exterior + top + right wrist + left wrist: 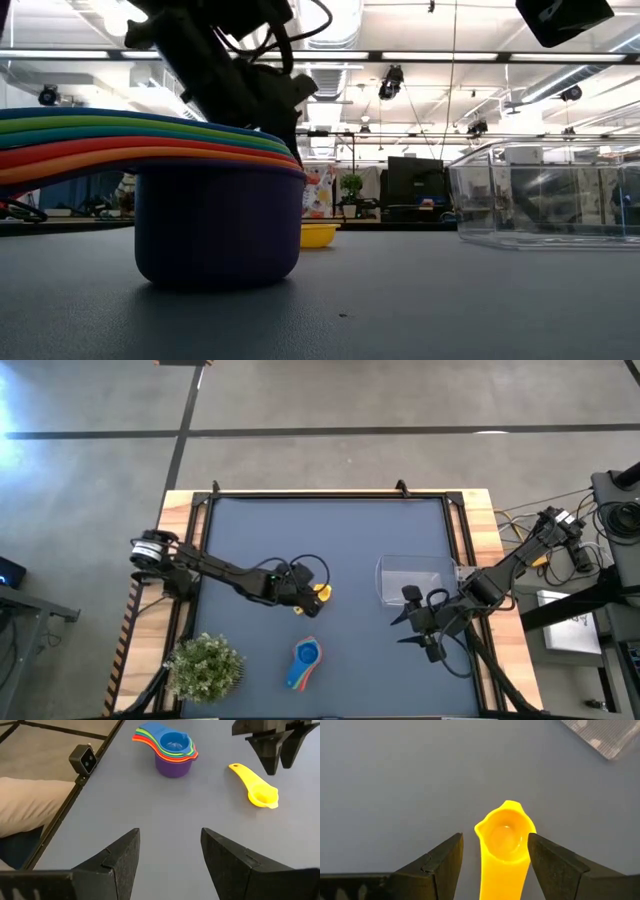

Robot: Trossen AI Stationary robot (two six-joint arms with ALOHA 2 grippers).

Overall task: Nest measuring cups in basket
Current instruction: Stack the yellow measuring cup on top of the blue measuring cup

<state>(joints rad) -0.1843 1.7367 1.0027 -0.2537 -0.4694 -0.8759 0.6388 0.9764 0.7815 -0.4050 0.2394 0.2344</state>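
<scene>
Hovering over the yellow cup (pixel 505 840) near mid-tabletop (pixel 330 530), the left claw (pixel 495 857) is partly open, one finger on each side, the handle's end cut off in its wrist view. Six nested cups (pixel 172 751) sit near the front edge; the low view crops their handles. The right claw (pixel 170 852) gapes beside the clear basket (pixel 410 578), holding nothing.

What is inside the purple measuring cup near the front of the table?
Nested in the purple cup are more cups, rims showing orange, red, green and teal, with the blue cup on top. Their bowls are hidden, so the exact count is unclear. The yellow cup lies apart on the table.
</scene>
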